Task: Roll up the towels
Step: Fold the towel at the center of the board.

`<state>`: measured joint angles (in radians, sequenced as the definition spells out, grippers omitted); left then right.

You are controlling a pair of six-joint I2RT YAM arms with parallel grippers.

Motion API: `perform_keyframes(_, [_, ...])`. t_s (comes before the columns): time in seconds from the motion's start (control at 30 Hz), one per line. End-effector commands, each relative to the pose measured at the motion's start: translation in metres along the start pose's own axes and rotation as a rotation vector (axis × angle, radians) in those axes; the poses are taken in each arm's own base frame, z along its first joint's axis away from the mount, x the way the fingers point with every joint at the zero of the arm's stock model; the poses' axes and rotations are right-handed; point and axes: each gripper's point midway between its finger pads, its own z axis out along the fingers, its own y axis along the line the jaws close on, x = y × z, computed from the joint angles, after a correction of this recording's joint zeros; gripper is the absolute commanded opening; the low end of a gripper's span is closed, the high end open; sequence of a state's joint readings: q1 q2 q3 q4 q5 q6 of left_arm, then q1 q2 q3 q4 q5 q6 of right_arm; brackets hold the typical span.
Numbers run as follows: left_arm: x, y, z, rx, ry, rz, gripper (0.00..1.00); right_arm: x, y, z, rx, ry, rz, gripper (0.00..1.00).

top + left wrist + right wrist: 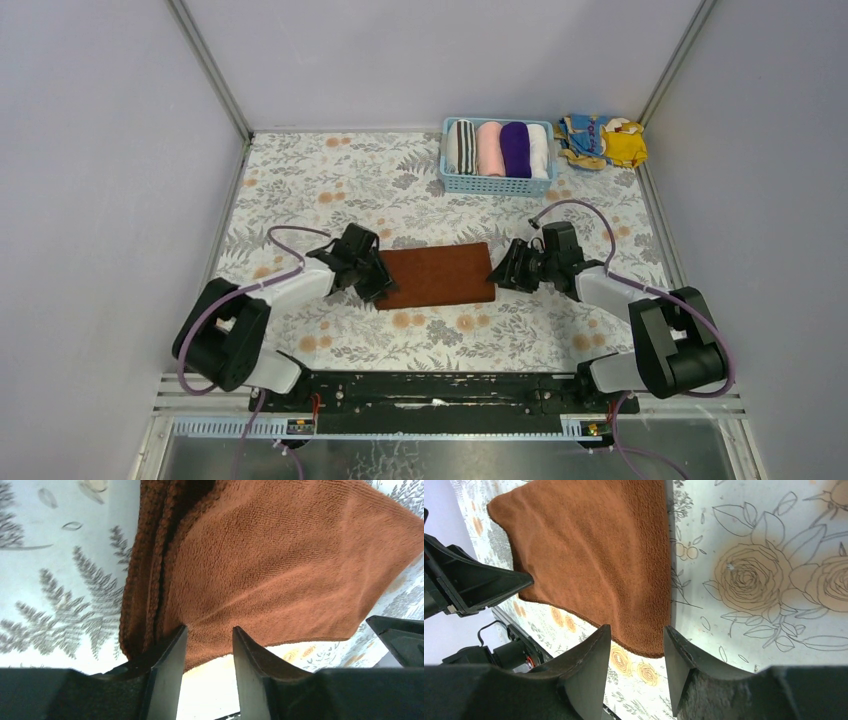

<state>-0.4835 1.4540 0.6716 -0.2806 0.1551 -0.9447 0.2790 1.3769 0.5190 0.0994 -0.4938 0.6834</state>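
Observation:
The rust-brown towel (438,274) lies folded flat in the middle of the table. My left gripper (375,280) is at its left end, jaws open, with the towel's edge (260,580) between the fingertips (209,632); stacked fold layers show at the left. My right gripper (500,268) is at the towel's right end, jaws open (636,632), with the towel's near corner (644,640) just beyond the fingertips. The purple towel (515,148) sits rolled in the blue basket (495,184) at the back.
The basket also holds rolled striped, pink and white towels. A yellow-and-blue patterned cloth (603,140) lies crumpled at the back right corner. Grey walls close in the floral table on three sides.

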Motion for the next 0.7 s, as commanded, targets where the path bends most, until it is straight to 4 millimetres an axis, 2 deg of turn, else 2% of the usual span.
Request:
perform_keyframes(0.0, [-0.01, 0.002, -0.019, -0.019, -0.062, -0.02, 0.4, -0.022, 0.031, -0.004, -0.119, -0.055, -0.071, 0.5])
perform_keyframes(0.13, [-0.039, -0.035, -0.038, 0.054, -0.149, 0.031, 0.46, -0.04, 0.055, 0.0, -0.222, -0.079, -0.079, 0.54])
perform_keyframes(0.2, [-0.053, -0.047, -0.037, 0.065, -0.168, 0.045, 0.46, -0.05, 0.067, 0.005, -0.272, -0.086, -0.075, 0.55])
perform_keyframes(0.3, [-0.072, -0.057, -0.026, 0.072, -0.177, 0.05, 0.44, -0.068, 0.079, 0.015, -0.334, -0.116, -0.076, 0.55])
perform_keyframes(0.4, [-0.088, -0.05, -0.007, 0.054, -0.173, 0.03, 0.4, -0.08, 0.083, 0.029, -0.363, -0.123, -0.075, 0.55])
perform_keyframes(0.5, [-0.095, -0.032, 0.012, 0.032, -0.138, -0.006, 0.34, -0.084, 0.078, 0.047, -0.393, -0.11, -0.053, 0.54])
perform_keyframes(0.57, [-0.098, -0.013, 0.022, 0.008, -0.121, -0.043, 0.32, -0.087, 0.07, 0.055, -0.393, -0.13, -0.048, 0.54])
perform_keyframes(0.67, [-0.102, 0.016, 0.03, -0.016, -0.112, -0.109, 0.31, -0.086, 0.048, 0.067, -0.352, -0.133, -0.018, 0.54])
